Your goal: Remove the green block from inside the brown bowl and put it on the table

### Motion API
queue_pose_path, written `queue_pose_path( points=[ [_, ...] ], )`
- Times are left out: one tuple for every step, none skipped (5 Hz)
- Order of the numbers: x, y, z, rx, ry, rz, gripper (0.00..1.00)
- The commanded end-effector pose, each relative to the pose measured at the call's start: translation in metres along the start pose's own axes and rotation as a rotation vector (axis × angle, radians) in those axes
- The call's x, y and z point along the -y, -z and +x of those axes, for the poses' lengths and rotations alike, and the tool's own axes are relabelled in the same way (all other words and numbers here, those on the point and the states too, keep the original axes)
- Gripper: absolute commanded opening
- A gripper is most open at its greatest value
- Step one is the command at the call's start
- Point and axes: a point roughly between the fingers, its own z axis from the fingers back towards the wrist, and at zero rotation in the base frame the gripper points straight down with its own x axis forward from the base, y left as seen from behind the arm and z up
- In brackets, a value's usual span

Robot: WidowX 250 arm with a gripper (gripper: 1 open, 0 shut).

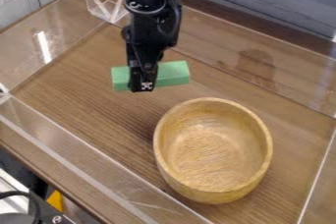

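Note:
The green block (174,73) is a small flat bright-green bar, seen just up and left of the brown bowl (213,149). My gripper (144,77) points straight down and is shut on the block's middle, its black fingers covering part of it. The block is at or just above the table (79,100); I cannot tell whether it touches the wood. The light-brown wooden bowl stands with nothing inside it in the lower right of the view.
Low clear plastic walls (53,144) run around the tabletop's edges. A clear plastic piece (102,7) stands at the back left behind the arm. A grey wood-plank wall lies beyond the table.

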Motion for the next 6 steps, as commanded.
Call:
queue_pose_path(
  points=[
    [-0.002,-0.0063,0.0003,0.014,-0.003,0.03,0.0],
    [-0.0018,-0.007,0.0,0.012,-0.009,0.031,0.0],
    [-0.0015,-0.0078,-0.0002,0.011,-0.015,0.031,0.0],
    [-0.004,-0.0049,-0.0001,0.01,-0.038,0.031,0.0],
    [-0.0064,-0.0023,0.0,0.009,-0.061,0.029,0.0],
    [-0.0089,0.0003,-0.0002,0.008,-0.083,0.027,0.0]
  ],
)
